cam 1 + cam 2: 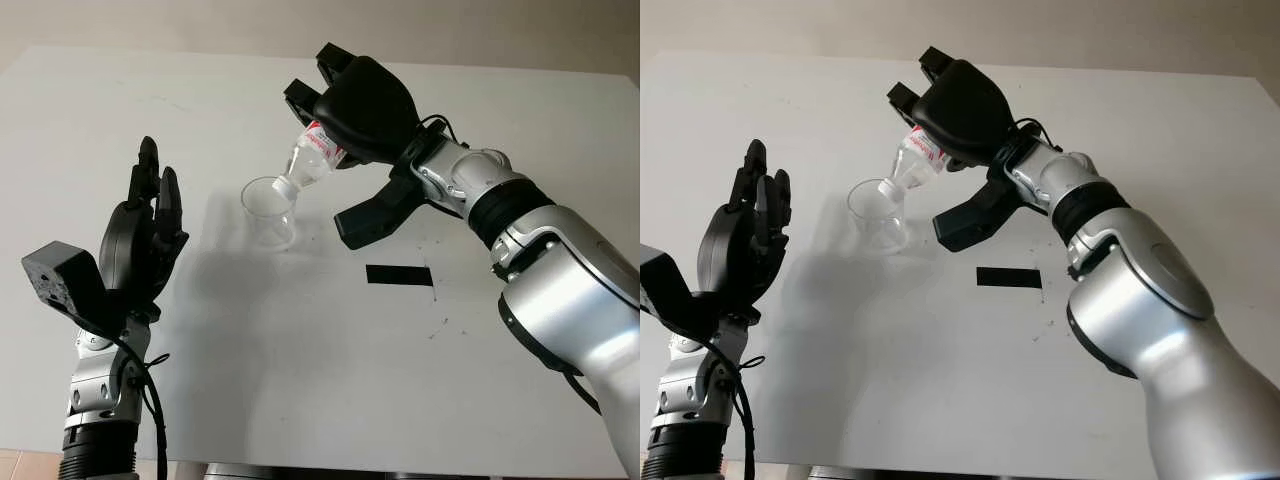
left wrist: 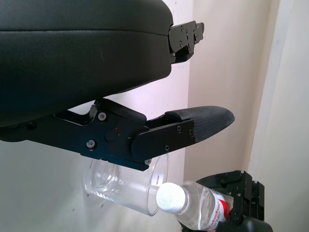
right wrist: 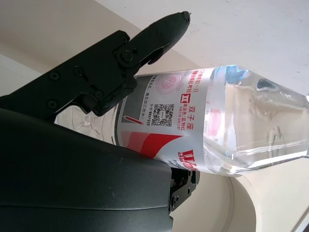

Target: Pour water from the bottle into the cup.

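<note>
White tabletop (image 1: 300,380) spreads under both arms, with a pale wall behind its far edge.

Largest of what stands over it is the right hand (image 1: 352,112), raised above the table's middle with its black fingers closed around the body of the bottle (image 1: 312,158). From the right wrist view, one finger (image 3: 145,43) crosses the red-and-white label while clear water sits in the part beyond it. From that grip the bottle tilts steeply downward, neck lowest, its white cap (image 2: 171,197) still on and sitting at the rim of the cup (image 1: 269,211).

Left hand (image 1: 145,235) stands upright and open, holding nothing, well to the side of the cup and apart from it.

Clear plastic, the cup stands upright on the table below the bottle's mouth, between the two hands and about equally far from both.

Smallest, a black tape strip (image 1: 399,275) lies flat on the table just beneath the right wrist.
</note>
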